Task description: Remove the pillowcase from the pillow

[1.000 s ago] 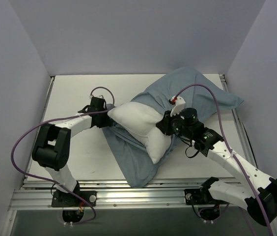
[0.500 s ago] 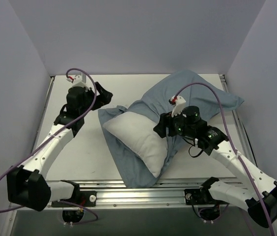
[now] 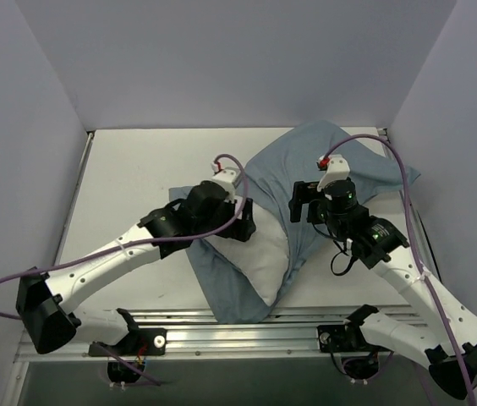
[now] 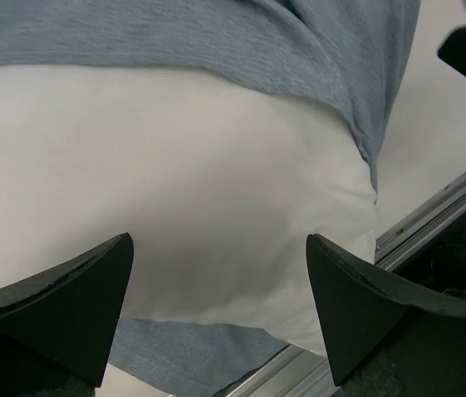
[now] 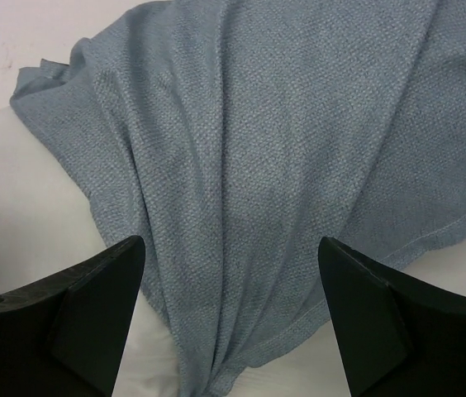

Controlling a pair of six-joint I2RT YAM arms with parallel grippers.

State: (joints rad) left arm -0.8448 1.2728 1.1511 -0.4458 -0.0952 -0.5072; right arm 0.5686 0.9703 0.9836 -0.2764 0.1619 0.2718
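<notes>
Hovering above the pillow (image 4: pixel 175 165), my left gripper (image 4: pixel 218 248) has its fingers spread wide with nothing between them; I cannot tell whether the tips touch the white fabric. My right gripper (image 5: pixel 231 244) is also spread and holds nothing, and it hangs over the plain blue-grey pillowcase (image 5: pixel 282 124), which lies in long folds below it.

From the top view the pillow lies slanted across the middle of the table (image 3: pixel 128 169), its near end bare and white, pointing toward the metal rail (image 3: pixel 222 334) at the near edge. The pillowcase covers its far right part and spreads on toward the far right corner. More of the cloth lies flat under the pillow's near left side. My left arm reaches in from the near left, my right arm from the near right, and the two grippers sit on either side of the pillow's middle, near each other but apart.
</notes>
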